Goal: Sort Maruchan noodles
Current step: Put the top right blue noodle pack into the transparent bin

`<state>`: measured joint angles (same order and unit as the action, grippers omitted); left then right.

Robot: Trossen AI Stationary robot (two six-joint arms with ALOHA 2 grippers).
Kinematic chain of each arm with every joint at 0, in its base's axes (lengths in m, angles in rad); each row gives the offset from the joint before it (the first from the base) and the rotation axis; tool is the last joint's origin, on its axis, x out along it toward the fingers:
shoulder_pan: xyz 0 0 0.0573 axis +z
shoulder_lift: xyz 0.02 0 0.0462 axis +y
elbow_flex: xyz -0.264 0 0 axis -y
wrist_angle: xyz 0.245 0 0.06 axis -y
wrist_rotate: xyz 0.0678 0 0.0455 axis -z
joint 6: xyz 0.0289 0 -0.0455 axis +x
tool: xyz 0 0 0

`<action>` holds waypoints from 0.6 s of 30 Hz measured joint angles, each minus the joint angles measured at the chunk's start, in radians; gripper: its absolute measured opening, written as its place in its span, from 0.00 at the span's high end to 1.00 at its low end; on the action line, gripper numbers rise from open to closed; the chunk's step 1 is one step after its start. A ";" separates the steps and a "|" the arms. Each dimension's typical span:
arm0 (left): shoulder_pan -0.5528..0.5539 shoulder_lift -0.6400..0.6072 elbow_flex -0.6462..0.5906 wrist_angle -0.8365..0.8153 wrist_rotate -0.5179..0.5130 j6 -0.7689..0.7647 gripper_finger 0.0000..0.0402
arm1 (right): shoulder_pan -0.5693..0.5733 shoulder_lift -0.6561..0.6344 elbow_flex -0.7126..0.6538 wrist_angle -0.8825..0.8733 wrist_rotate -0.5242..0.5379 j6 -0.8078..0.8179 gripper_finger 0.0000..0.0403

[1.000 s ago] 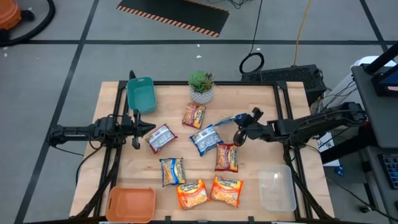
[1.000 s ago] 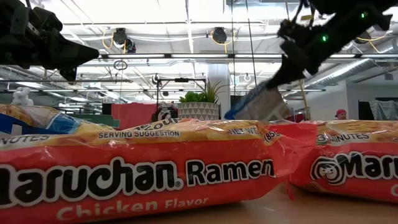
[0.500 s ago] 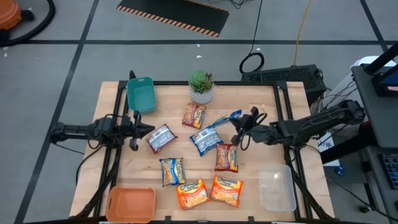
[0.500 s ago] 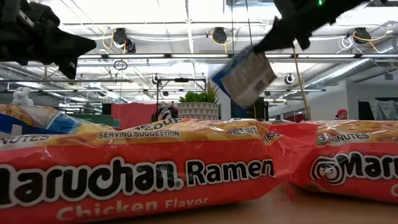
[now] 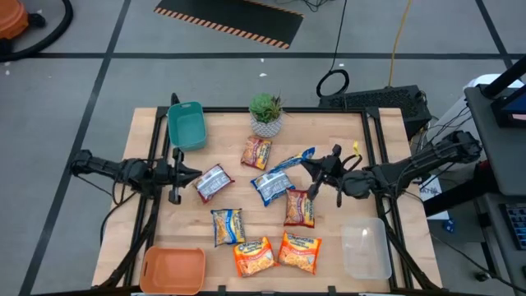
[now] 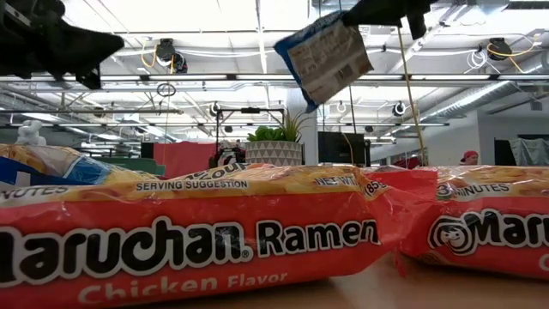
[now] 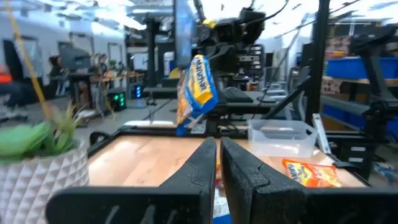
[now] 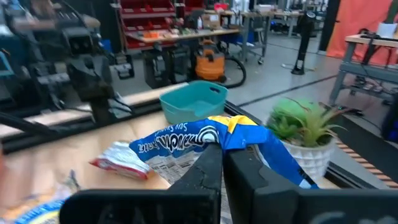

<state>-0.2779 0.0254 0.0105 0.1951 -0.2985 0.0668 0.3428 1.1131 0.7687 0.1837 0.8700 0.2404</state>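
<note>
The fingers of the left gripper (image 5: 197, 173) are clenched on nothing, poised above the pale wooden desk (image 5: 345, 136) at about nine o'clock, their tips just short of a crinkly silver-red plastic ramen packet (image 5: 213, 182). Going rightward, the loose packets lie flat: a dark red one (image 5: 256, 152) toward twelve o'clock, a blue-and-yellow one (image 5: 228, 226) and two glossy orange ones (image 5: 253, 256) at six o'clock, another blue one (image 5: 270, 186) at the centre, a red one (image 5: 300, 207) beside it. The fingers of the right gripper (image 5: 316, 168) are pinched on one end of a thin blue-and-yellow packet (image 5: 294, 159), lifted clear of the desk. Its long axis runs from the fingers out toward eight o'clock, the free end hanging over the centre packets. The teal plastic bin (image 5: 186, 125) lies toward ten o'clock, far across the desk; the clear bin (image 5: 366, 248) at five o'clock is much nearer this arm, and the orange bin (image 5: 173, 269) sits at seven o'clock. Which one suits is a guess.
</note>
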 joint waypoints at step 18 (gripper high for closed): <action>-0.105 0.501 0.010 0.538 -0.118 0.194 0.35 | 0.101 0.078 0.001 0.348 0.046 -0.175 1.00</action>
<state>-0.3825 0.5261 0.0201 0.7329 -0.4164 0.2603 0.4435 1.1912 0.7700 0.5316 0.9155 0.0656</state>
